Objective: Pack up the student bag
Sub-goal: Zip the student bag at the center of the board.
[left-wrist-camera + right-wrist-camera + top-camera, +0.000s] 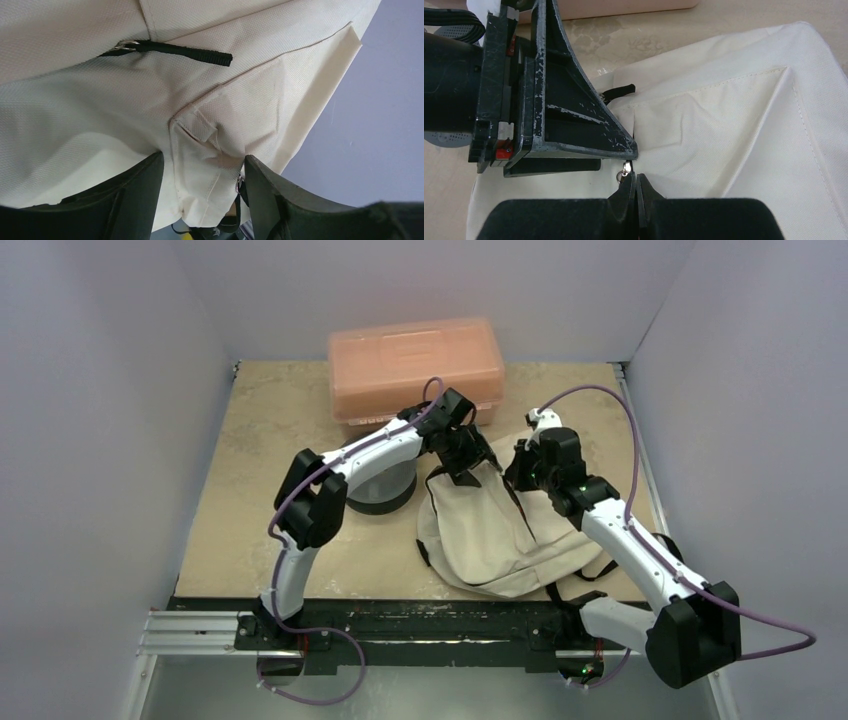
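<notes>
The left claw (200, 167) is standing partly open and closing around a fold of the student bag (490, 535), with cream fabric in the gap but not yet gripped. A black zip tab (170, 50) is lying on the cloth just above it. The right claw (636, 185) is pressing its fingertips together, and a small metal zip ring (625, 172) is showing right at their tips, apparently pinched. The two claws are meeting at the far edge of the bag, almost touching.

The left arm is reaching forward and to the right, passing over a grey disc (380, 490). The right arm is angling forward and to the left along the bag's right side. The bag is lying flat on the worktop (270, 440) between the arms, near a salmon-pink box (415, 365) at the back.
</notes>
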Tool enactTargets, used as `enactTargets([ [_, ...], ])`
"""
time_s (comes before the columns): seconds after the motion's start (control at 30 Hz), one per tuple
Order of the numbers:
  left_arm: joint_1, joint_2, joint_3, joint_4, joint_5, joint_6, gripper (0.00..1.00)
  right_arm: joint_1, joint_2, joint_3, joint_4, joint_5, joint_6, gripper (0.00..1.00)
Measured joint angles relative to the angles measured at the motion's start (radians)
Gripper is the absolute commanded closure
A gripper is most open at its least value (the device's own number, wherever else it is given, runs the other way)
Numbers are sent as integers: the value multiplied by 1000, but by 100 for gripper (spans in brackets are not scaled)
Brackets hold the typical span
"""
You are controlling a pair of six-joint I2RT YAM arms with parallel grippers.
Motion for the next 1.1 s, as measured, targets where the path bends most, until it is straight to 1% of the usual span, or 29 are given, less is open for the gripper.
enactTargets([
  [0.1, -11, 14, 32, -29, -21, -7, 48, 0, 0, 0, -6, -1, -9, 100],
  [0.23, -14, 27, 44, -44, -24, -8, 61, 0, -4, 5, -18, -4, -15, 100],
  [0.3, -15, 29, 45, -42, -22, -9, 65, 1, -17, 5, -28, -4, -16, 100],
  [0.43, -14, 31, 45, -31, -16, -8, 77, 2, -79, 5, -74, -5, -15, 100],
  [0.7, -4, 36, 38, -10, 16, -5, 96, 2, -149, 8, -190, 3, 46, 100],
  [0.83, 3, 37, 31, 6, 38, -2, 100, 2, -216, 8, -265, 32, 107, 100],
  [1.1, 24, 39, 14, 33, 76, -2, 100, 2, -389, 13, -442, 82, 263, 100],
])
